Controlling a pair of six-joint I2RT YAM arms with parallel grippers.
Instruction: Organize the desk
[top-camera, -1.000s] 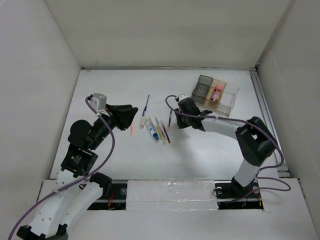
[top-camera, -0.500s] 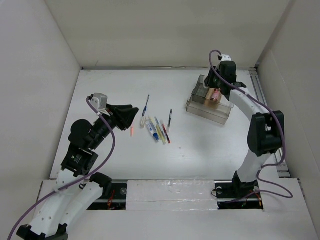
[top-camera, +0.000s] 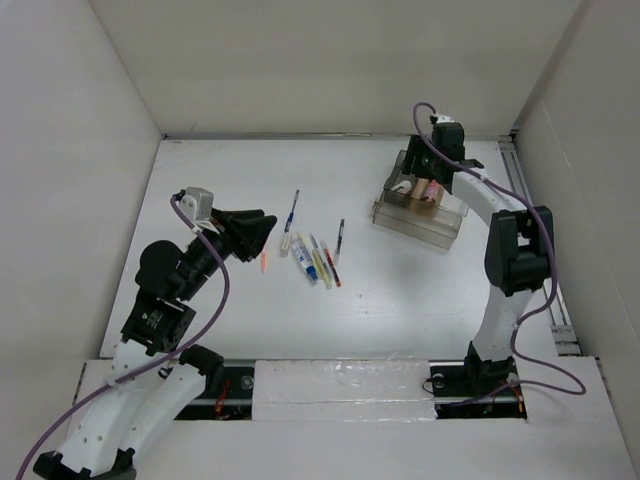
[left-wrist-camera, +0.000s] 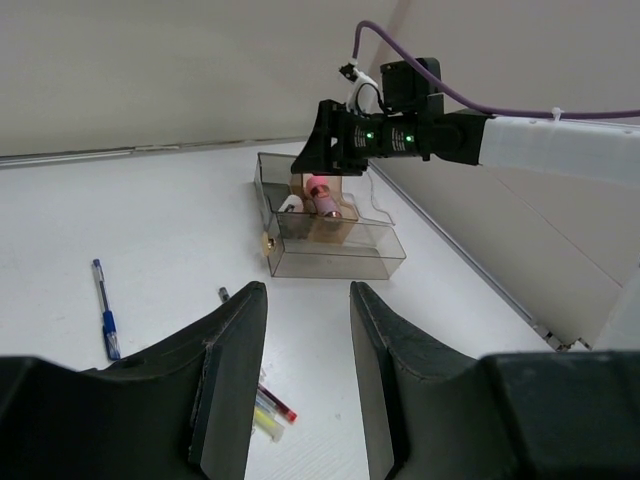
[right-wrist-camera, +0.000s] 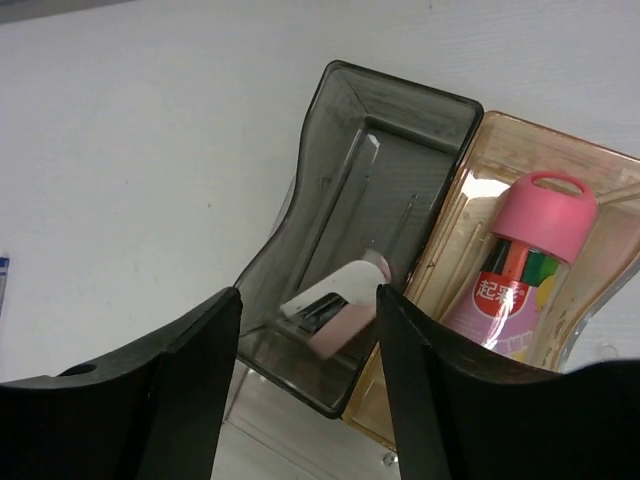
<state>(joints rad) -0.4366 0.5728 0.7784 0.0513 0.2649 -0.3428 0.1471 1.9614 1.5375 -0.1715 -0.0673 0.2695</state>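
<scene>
The desk (top-camera: 400, 310) is a white top walled by white panels, with a metal rail (top-camera: 530, 230) running along its right edge. A clear tray (top-camera: 425, 230) with several compartments sits near the far right corner, a little in from the rail.

The right arm reaches out over that tray. The right gripper (right-wrist-camera: 308, 300) hangs above the grey compartment (right-wrist-camera: 400, 150) with its fingers spread apart and nothing between them. A small white and pink item (right-wrist-camera: 335, 305) lies tilted in that compartment, below the gap between the fingers. In the brown compartment (right-wrist-camera: 600, 190) just beside it lies a small bottle (right-wrist-camera: 525, 250) with a pink cap and coloured contents.

The left gripper (left-wrist-camera: 307, 292) hovers over the left half of the desk, pointing toward the middle, its fingers parted and empty.

A bunch of pens (top-camera: 315, 262) lies loose about the middle of the desk, touching or nearly touching one another. A blue pen (top-camera: 291, 218) lies just to the far left of the bunch, a dark pen (top-camera: 340, 240) just to its right, and a short orange one (top-camera: 263, 262) to its left, nearest the left gripper. All of these lie well apart from the tray
</scene>
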